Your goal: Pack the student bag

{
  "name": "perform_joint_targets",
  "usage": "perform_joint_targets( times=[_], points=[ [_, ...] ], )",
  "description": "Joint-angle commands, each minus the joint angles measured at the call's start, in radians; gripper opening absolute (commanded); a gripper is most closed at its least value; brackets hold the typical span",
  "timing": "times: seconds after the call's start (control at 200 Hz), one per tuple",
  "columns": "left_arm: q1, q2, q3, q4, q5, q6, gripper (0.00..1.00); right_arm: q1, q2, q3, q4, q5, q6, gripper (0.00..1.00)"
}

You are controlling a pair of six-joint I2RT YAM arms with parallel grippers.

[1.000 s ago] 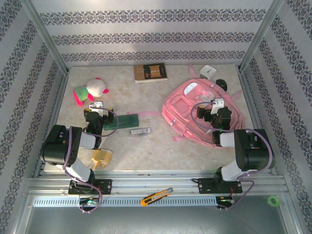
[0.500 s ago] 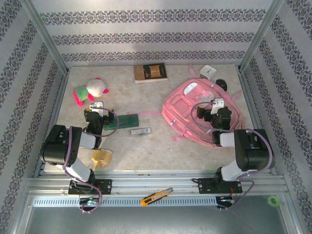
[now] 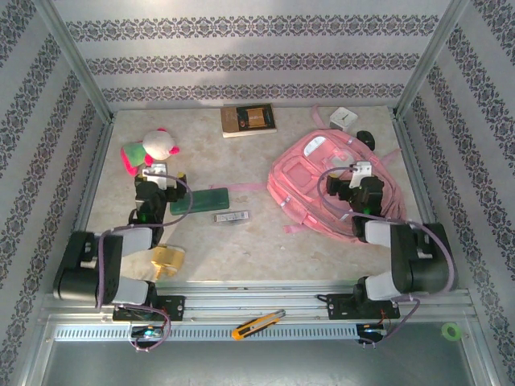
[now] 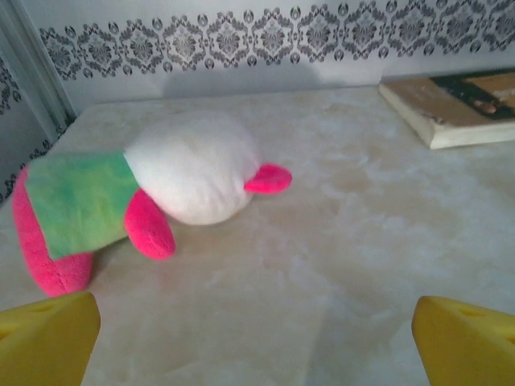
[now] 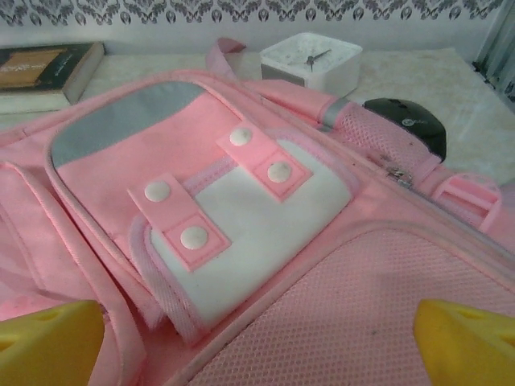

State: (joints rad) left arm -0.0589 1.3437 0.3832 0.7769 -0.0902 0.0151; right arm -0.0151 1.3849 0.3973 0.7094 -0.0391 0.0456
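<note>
Student bag: the student bag (image 3: pixel 302 189) lies flat on the right half of the counter (image 3: pixel 241 249), front face up, with loose straps trailing off its edges.
Front face: a flap with a grey top sits over a white patch (image 5: pixel 257 213) crossed by two pink snap tabs. Mesh fabric lies nearer the camera, and a zip line runs down the right side.
Opening: I cannot tell whether the main zip is open.
Handling: it looks soft and limp, and probably light. Lifted by one point, it would likely sag and fold. The cloth and mesh should give good grip, and nothing about the bag looks fragile.
Where to hold: a zip pull, a strap or the top loop seems best. One hand could pinch the rim of the opening and hold it up while the other feeds things in.
Right hand: the right hand (image 5: pixel 257 342) hangs low over the bag's front, fingers wide apart and holding nothing.
Left hand: the left hand (image 4: pixel 257 342) is also spread wide and empty. It faces the plush toy (image 4: pixel 161 193), near it but not touching.
Behind the bag: a white clock (image 5: pixel 310 60) and a black round thing (image 5: pixel 406 125) sit just beside the bag's top.
Further out: a book (image 3: pixel 249 120) lies at the back edge, and a green case (image 3: pixel 201 199) and a small silver-white bar (image 3: pixel 232 217) lie mid-counter.
</note>
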Motion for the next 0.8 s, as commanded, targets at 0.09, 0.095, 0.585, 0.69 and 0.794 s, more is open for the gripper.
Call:
perform_joint_targets(
  times=[0.09,0.095,0.585,0.69,0.794],
  points=[
    [-0.091,-0.140,0.297,-0.612,0.020,-0.152,0.96,-0.028,-0.306,0.282,-0.751,0.006,0.178,0.98],
    [-0.095,-0.140,0.301,-0.625,0.022,-0.155,0.96,-0.031,-0.309,0.291,-0.771,-0.006,0.180,0.98],
    [-0.519,0.198,0.716,-0.967,0.145,-0.463,0.64,-0.361,0.041,0.637,-1.329,-0.419,0.228,0.87],
    [-0.524,0.257,0.727,-0.938,0.183,-0.485,0.64,-0.397,0.192,0.678,-1.377,-0.448,0.236,0.66],
    [-0.523,0.293,0.746,-0.936,0.181,-0.468,0.66,-0.383,0.268,0.657,-1.394,-0.457,0.274,0.61]
  ],
)
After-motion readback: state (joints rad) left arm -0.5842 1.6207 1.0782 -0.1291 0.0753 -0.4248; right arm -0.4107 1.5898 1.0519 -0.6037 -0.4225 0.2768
